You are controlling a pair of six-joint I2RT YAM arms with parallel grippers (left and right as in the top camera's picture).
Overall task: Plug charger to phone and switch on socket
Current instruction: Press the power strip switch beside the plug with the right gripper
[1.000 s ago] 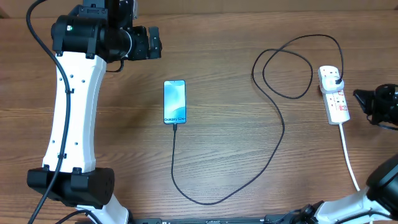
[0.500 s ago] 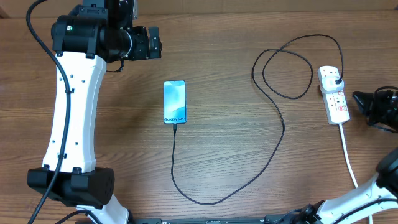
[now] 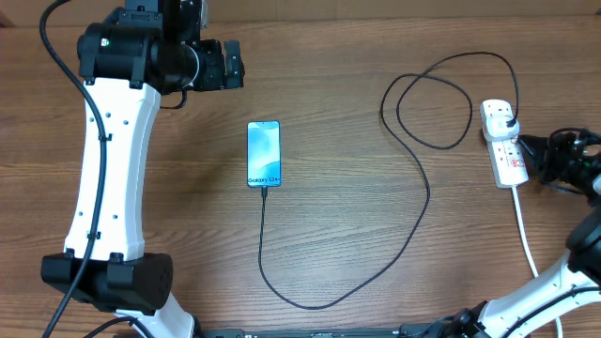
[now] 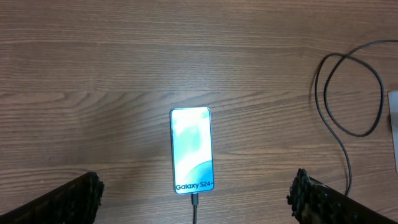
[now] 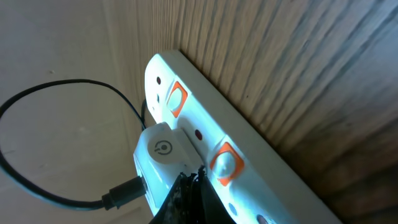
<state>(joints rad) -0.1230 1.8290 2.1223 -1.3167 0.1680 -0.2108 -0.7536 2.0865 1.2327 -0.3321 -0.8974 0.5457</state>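
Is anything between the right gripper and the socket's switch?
Nothing visible. The shut right gripper is right at the socket, beside an orange switch; the charger plug sits close alongside, not across the gap.

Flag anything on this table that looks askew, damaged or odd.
Nothing stands out. The phone lies flat, the charger runs in loose loops from its bottom edge to the socket, and nothing looks damaged.

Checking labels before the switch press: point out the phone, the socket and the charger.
phone (image 3: pixel 264 153), overhead view, middle of the screen.
socket (image 3: pixel 512 163), overhead view, white body by the red markings.
charger (image 5: pixel 124 190), right wrist view, black connector at its plug end.
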